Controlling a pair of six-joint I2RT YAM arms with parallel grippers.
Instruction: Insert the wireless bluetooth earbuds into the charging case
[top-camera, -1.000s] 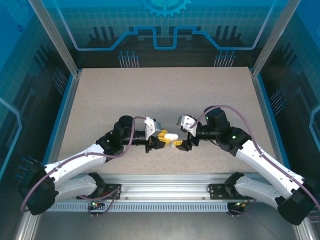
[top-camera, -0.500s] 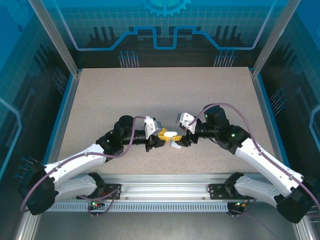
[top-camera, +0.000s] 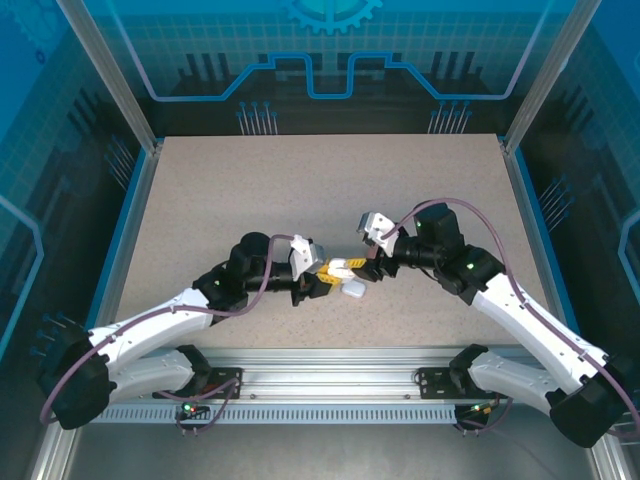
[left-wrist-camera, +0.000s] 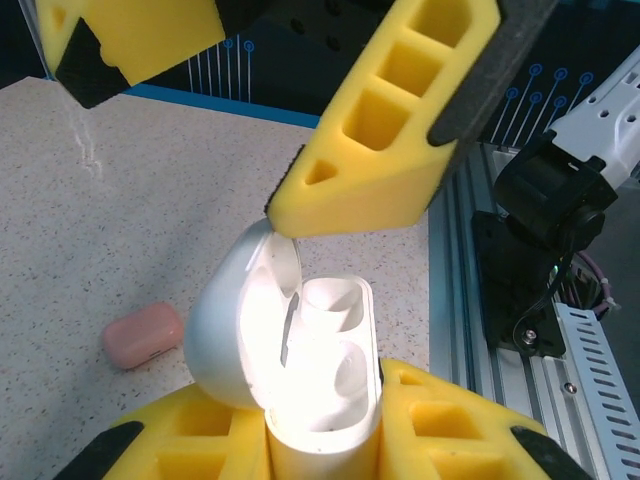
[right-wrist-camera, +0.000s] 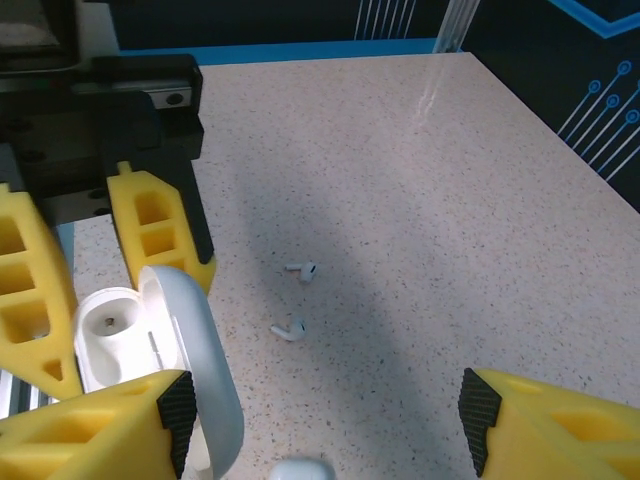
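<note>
My left gripper (left-wrist-camera: 320, 445) is shut on the base of a white charging case (left-wrist-camera: 320, 380), also seen from above (top-camera: 340, 268). The case's lid (left-wrist-camera: 235, 320) stands open and both wells are bare. Two white earbuds lie on the table, one (right-wrist-camera: 303, 269) a little beyond the other (right-wrist-camera: 290, 330), to the right of the case (right-wrist-camera: 120, 340). My right gripper (right-wrist-camera: 320, 425) hangs open over the table. Its left finger (right-wrist-camera: 95, 435) is against the open lid (right-wrist-camera: 205, 370). From above, the right gripper (top-camera: 363, 264) sits just right of the case.
A salmon-pink case (left-wrist-camera: 143, 333) lies shut on the table left of the held one. Another white case (right-wrist-camera: 300, 468) (top-camera: 352, 290) lies below the right gripper. The aluminium rail (top-camera: 330, 360) runs along the near edge. The speckled table (top-camera: 320, 190) stretches away behind.
My right gripper has moved away from the near edge, up beside the held case, with its jaws slightly narrower. The white case on the table beneath it has come into view. The left arm held still.
</note>
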